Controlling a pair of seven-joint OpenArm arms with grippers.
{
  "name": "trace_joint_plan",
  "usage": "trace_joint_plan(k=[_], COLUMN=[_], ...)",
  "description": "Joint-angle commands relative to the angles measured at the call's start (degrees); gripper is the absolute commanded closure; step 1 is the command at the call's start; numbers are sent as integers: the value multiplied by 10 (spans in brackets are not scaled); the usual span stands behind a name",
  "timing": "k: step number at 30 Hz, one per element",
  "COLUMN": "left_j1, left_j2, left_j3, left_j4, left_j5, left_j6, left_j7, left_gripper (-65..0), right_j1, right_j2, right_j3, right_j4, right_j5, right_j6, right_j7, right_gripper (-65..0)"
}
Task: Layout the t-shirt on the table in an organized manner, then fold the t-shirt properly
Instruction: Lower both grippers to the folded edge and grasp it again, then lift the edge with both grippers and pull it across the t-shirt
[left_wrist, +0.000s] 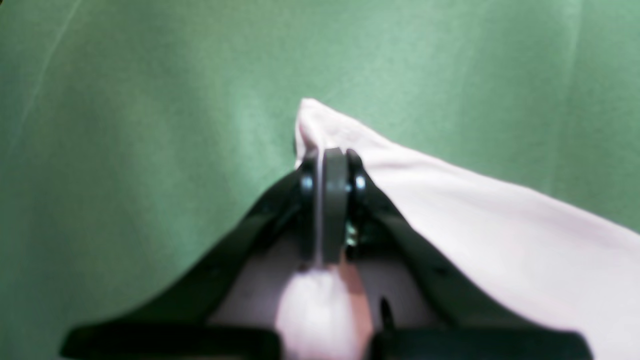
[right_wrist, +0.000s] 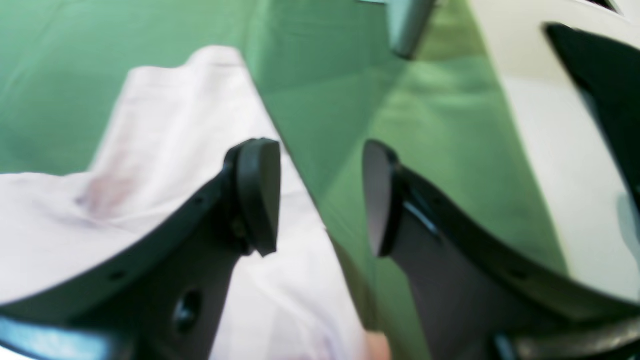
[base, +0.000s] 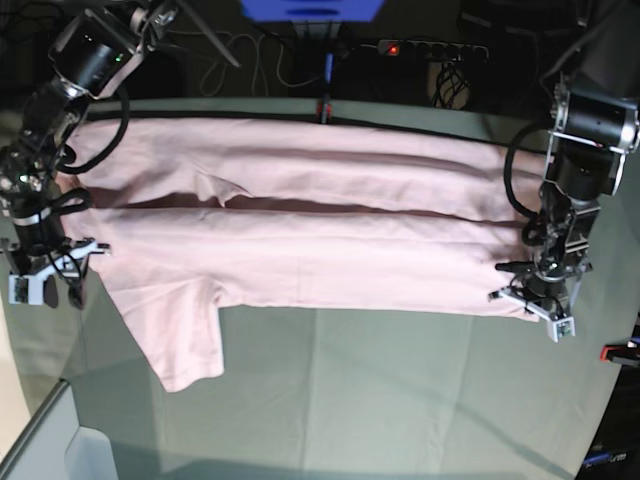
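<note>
Black and blurred at the bottom of the left wrist view, the left claw is clenched on a pinch of the t-shirt, its two pads pressed together with a thin pale fold of pink cloth between them; a tip of fabric pokes up just past the pads, and the rest of the shirt runs away to the right over the green desk. From the right wrist view, the right claw stands released, a clear gap between its two dark pads, nothing held; the left-hand pad hangs over the pink t-shirt, the right-hand pad over the bare green desk, and the shirt's edge runs between them. Seen from the base view, the t-shirt lies spread wide across the desk in long horizontal folds, one sleeve hanging toward the near edge at lower left. On this view's right, the left claw sits at the shirt's end corner, and the right claw hangs at the shirt's opposite end on this view's left.
</note>
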Motion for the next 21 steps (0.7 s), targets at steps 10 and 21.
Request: trace_joint_plan(k=[10,21], left_j1=[53,103], left_j2=[-27,-27], left_j3=[-30,-117], left_j4=[197,274], left_j5=[-2,2], left_j6=[9,8], left_j7=[29,85], left_gripper=[-1,-1], right_j1=[80,223], right_j2=[20,109], right_j3=[-33,-33], right_j4=[-71,-405], right_j5=[-12,-60], right_j6=[-1,-1], right_j7=[17,20], right_gripper=[-274,-275])
